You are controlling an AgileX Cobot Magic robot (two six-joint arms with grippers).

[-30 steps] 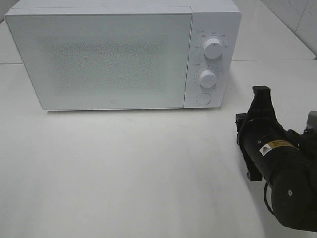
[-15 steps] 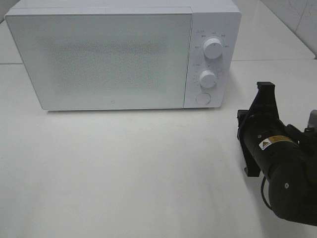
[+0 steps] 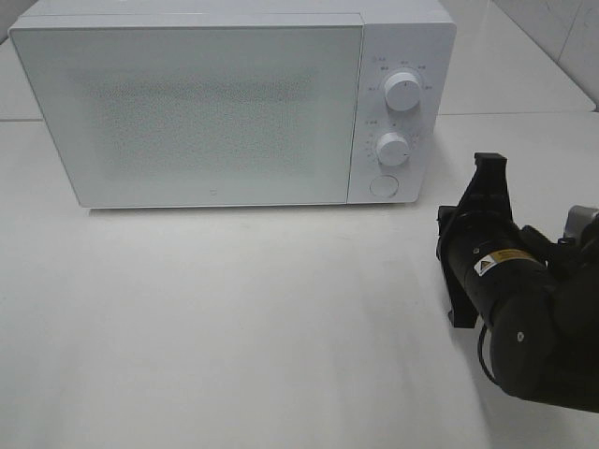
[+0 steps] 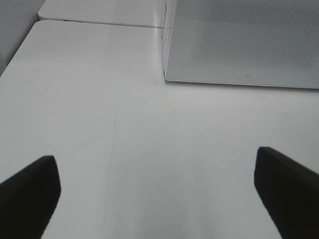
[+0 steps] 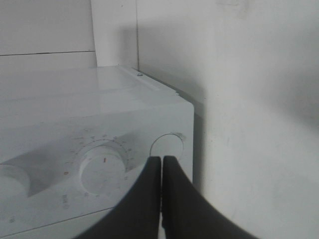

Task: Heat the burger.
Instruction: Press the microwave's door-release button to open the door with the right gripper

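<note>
1. A white microwave (image 3: 187, 112) stands shut toward the far edge of the counter (image 3: 234, 309). No burger shows in any view. Whether it sits behind the frosted door cannot be told.

2. The right pincer (image 3: 490, 166) hangs near the counter's right edge, its two fingers pressed together and gripping nothing. Its long axis points toward the far edge, at the microwave's control panel.

3. Seen from the right wrist, the closed tips line up just below the round button (image 5: 167, 144) at the panel's bottom corner, with the lower dial (image 5: 103, 167) beside it. The tips are near the button but not touching it.

4. The left pincer (image 4: 154, 167) is spread wide and empty over bare counter, off the microwave's near left corner. It faces the door's lower edge.

5. The right arm is the nearer one to the controls, and the left arm the nearer one to the door's left side.

6. Judgement: the coming move likely turns on that short gap between the right tips and the button. A straight push along the pincer's own axis would meet the button, while a drift upward could strike the dial instead.
</note>
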